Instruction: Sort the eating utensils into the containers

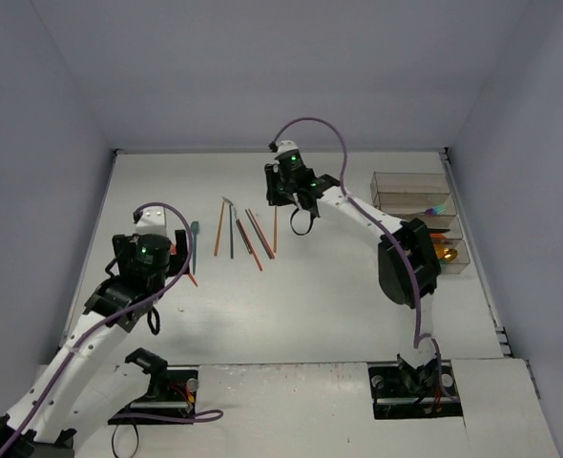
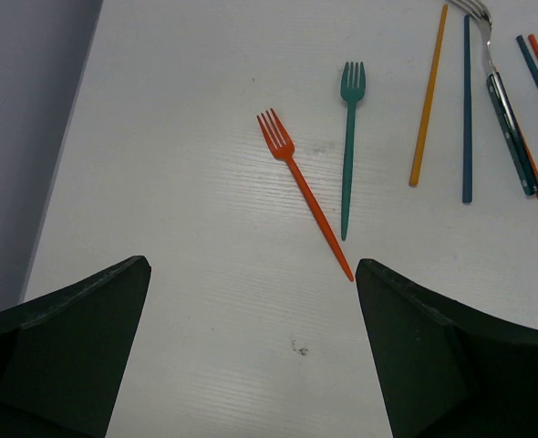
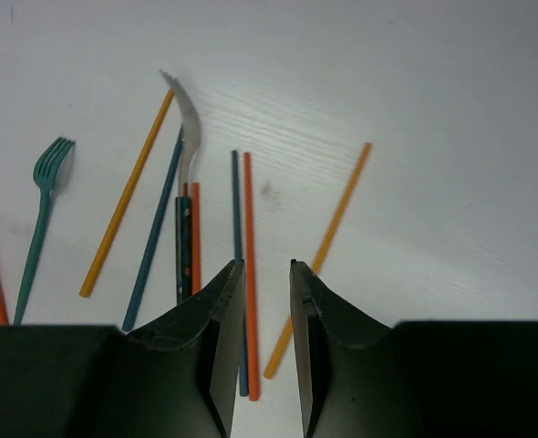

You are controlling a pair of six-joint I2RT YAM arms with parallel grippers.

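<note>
We note the right gripper (image 3: 265, 266), jaws narrowly apart on nothing, high above the table by the far end of the rightmost yellow-orange chopstick; closing could snag the navy chopstick (image 3: 236, 228) beside it and missort both into the containers (image 1: 410, 181) far right, while the left gripper (image 2: 253, 265) gapes empty.

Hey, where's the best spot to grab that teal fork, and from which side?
Probably mid-handle on the teal fork, from straight above, closing across the thin stem. It lies flat, and the orange fork crowds its tail end.
</note>
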